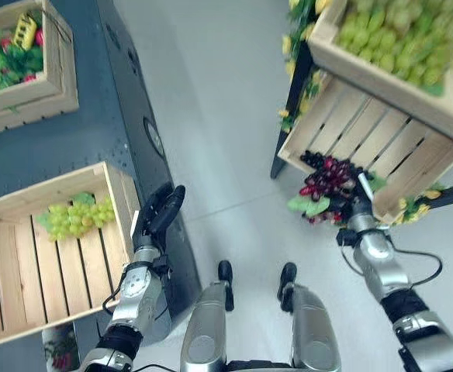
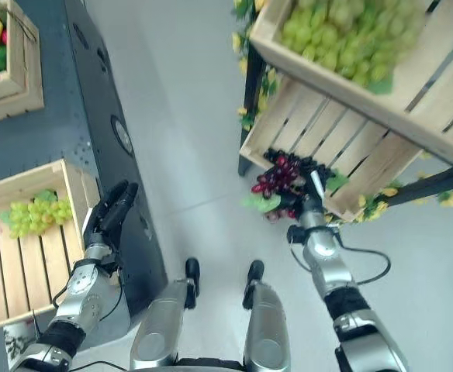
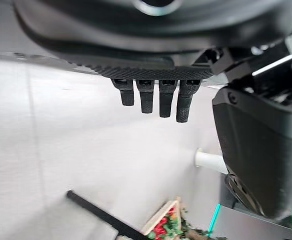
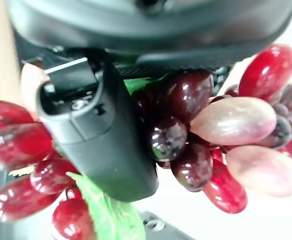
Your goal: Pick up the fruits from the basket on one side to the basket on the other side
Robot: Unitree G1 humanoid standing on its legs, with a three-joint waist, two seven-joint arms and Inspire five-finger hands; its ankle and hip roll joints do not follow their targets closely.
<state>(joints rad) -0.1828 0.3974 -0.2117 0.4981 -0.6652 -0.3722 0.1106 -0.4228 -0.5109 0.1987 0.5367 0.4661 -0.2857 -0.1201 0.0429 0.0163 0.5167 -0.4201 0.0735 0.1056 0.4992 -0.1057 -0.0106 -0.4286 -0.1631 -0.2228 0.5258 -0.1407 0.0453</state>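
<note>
Red grapes (image 4: 206,140) gripped by right hand (image 4: 101,140).

1. A dark grey counter (image 1: 71,147) runs along the left side
2. Pale grey floor (image 1: 219,116) lies between the two sides
3. A black stand leg (image 1: 288,116), trimmed with yellow flowers (image 1: 292,39), rises at right

Silver-grey arms, black bands at the joints. Dark left hand (image 1: 158,217), ribbed palm edge, blocky fingertips; dark right hand (image 4: 98,145), smooth rounded thumb casing.
</note>
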